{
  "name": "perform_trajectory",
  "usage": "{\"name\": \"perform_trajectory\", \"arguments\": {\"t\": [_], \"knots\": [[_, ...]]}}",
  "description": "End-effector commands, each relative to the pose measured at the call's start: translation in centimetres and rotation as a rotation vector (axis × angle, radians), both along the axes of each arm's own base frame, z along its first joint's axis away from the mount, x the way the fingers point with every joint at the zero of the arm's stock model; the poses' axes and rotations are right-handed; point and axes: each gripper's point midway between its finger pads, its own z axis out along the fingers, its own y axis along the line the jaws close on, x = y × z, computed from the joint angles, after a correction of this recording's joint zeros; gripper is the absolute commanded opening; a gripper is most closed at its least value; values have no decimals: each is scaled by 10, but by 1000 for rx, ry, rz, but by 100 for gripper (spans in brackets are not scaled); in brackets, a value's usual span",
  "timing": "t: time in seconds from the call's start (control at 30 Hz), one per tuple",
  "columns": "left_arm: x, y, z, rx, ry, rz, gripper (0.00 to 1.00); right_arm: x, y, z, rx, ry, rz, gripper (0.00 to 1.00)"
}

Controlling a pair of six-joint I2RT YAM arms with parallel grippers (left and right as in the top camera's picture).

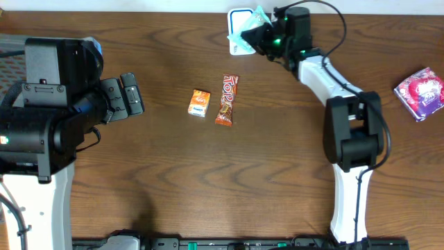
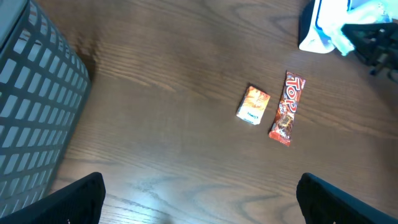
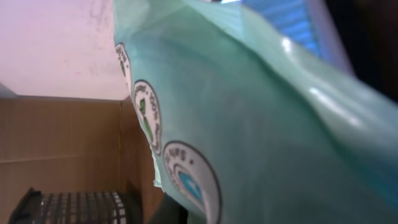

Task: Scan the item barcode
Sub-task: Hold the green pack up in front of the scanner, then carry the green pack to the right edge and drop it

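- Left end effector (image 1: 132,94) hangs jaws apart, empty (no worry there).
- Orange pack (image 1: 199,103) and Top bar (image 1: 227,100) lie untouched on the worktop (image 1: 277,173).
- Far edge, by the white tray (image 1: 239,29): right end effector (image 1: 267,38) clamped on the green packet (image 3: 261,124); its limp film could fold over the barcode or slip.

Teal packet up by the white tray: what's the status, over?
Right gripper shut on teal packet, beside white tray. Left gripper open, empty. Orange box and candy bar lie mid-table, apart from both arms.

One box (image 1: 199,103), one candy bar (image 1: 226,100), one teal packet (image 3: 261,124), one pink packet (image 1: 420,92)
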Motion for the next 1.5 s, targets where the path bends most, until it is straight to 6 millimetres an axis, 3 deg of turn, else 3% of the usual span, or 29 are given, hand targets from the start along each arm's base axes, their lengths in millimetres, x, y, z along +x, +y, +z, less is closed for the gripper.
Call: {"name": "perform_trajectory", "arguments": {"t": [0.0, 0.17, 0.37, 0.57, 0.73, 1.0, 1.2, 1.47], "knots": [[0, 2, 1, 10, -3, 0, 98, 8, -59, 66, -3, -111, -26, 1], [0, 2, 1, 10, -3, 0, 98, -14, -162, 64, -145, 6, -148, 1], [0, 2, 1, 10, -3, 0, 98, -75, -302, 33, -405, 235, -337, 1], [0, 2, 1, 10, -3, 0, 98, -131, -392, 16, -438, 365, -410, 1], [0, 2, 1, 10, -3, 0, 98, -153, -432, 13, -469, 378, -448, 1], [0, 2, 1, 10, -3, 0, 98, -197, -497, -4, -651, 538, -609, 1], [0, 2, 1, 10, -3, 0, 98, -219, -523, -7, -768, 623, -677, 1], [0, 2, 1, 10, -3, 0, 98, -233, -540, -7, -803, 661, -720, 1]]}}
